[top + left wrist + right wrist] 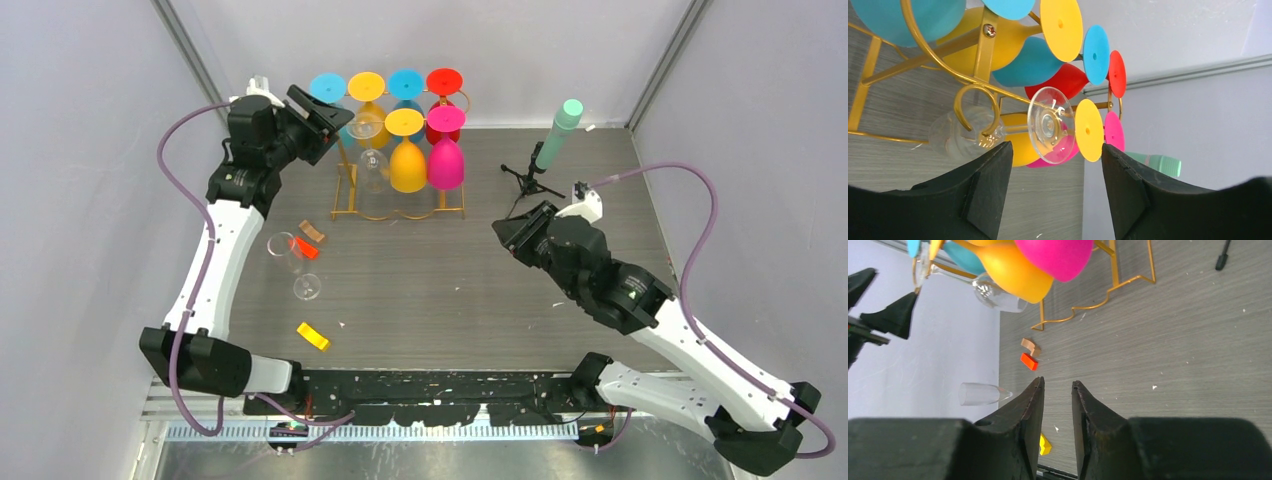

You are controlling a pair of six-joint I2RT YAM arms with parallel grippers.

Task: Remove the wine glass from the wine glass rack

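Observation:
The gold wire wine glass rack (352,190) stands at the back of the table with several coloured glasses hanging upside down from it. A clear wine glass (371,152) hangs at its front left. In the left wrist view its round foot (1049,125) sits over the gold rail (982,55), with the bowl below. My left gripper (322,118) is open beside the rack's left end, and its fingertips (998,165) stand just short of the clear foot, not touching it. My right gripper (512,236) hovers over the table right of the rack, jaws a narrow gap apart and empty (1058,386).
A second clear wine glass (290,255) stands upright at the left and also shows in the right wrist view (980,394). Orange (307,250), tan (313,233) and yellow (313,336) blocks lie nearby. A black tripod with a green cylinder (560,125) stands at the back right.

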